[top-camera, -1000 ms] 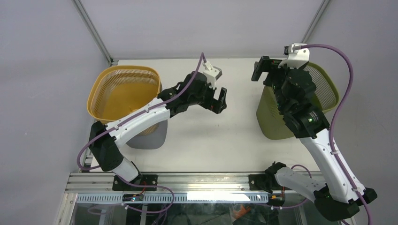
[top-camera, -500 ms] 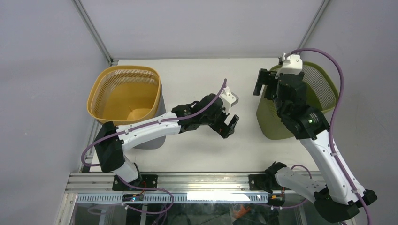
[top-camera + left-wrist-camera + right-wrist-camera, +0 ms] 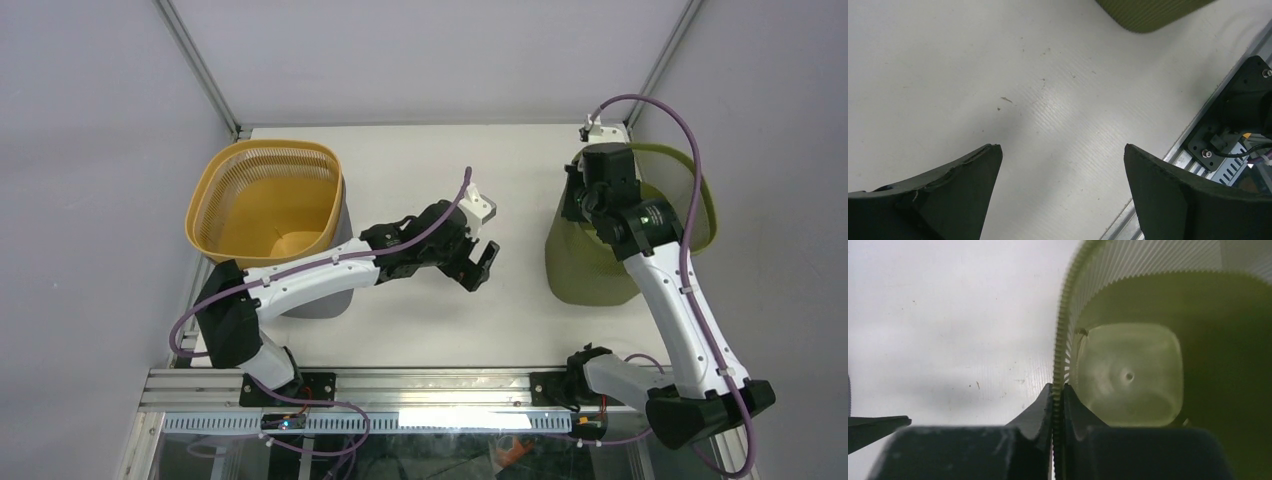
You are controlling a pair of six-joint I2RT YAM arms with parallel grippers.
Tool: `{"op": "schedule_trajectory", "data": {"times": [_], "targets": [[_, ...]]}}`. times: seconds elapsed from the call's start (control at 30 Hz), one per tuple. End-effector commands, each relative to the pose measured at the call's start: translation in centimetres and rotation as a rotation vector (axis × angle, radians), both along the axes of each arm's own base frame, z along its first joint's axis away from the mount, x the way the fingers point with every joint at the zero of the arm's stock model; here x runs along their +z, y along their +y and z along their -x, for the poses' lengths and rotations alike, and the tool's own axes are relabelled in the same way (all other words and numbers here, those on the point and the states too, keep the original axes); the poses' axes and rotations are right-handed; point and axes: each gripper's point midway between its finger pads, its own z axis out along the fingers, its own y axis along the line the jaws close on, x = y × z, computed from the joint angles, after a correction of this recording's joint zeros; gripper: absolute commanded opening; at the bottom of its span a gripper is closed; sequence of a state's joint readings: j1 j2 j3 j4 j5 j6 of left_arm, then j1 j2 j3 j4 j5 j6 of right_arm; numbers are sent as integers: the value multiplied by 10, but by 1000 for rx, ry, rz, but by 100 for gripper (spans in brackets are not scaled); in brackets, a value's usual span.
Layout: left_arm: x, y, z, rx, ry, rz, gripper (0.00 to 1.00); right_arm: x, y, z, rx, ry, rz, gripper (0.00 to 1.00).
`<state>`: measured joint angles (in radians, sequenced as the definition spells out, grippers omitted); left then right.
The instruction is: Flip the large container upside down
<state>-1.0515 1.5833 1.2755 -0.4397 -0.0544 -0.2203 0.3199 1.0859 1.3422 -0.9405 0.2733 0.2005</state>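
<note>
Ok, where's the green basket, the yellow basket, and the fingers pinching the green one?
green basket point(image 3: 585, 272): top view, on its outer side wall.
yellow basket point(image 3: 262, 146): top view, on its far rim.
right gripper point(image 3: 1058, 392): right wrist view, between the fingers, shut on the green rim.

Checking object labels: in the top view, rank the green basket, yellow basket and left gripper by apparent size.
1-2. green basket and yellow basket: about alike; the green one is partly hidden, so no ranking.
3. left gripper: clearly smallest.
</note>
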Motion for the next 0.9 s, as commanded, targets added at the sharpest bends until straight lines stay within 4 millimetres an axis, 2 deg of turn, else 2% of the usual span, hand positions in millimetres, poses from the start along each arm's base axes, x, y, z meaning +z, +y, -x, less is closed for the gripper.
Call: {"op": "schedule_trajectory", "data": {"times": [0.0,0.1,0.2,0.4,0.53,0.6,0.73,0.87], "targets": [[41,4,-11,48,-77,106,99,24,19,-5,79,-39,-72,0],[53,13,-18,73,-84,134,99,36,32,-13,121,-64,-114,0],[67,29,-36,118,-66,184,99,59,56,-25,183,-129,-222,0],[130,69,-65,207,-78,354,99,108,121,-55,299,-249,-561,0],[177,83,-72,227,-134,424,99,142,164,-65,381,-288,-761,0],[198,90,-74,238,-155,454,99,157,179,-67,420,-312,-842,0],[225,101,-74,257,-180,502,99,176,187,-70,434,-358,-942,0],[235,104,-72,255,-189,521,99,174,177,-73,375,-381,-982,0]]}}
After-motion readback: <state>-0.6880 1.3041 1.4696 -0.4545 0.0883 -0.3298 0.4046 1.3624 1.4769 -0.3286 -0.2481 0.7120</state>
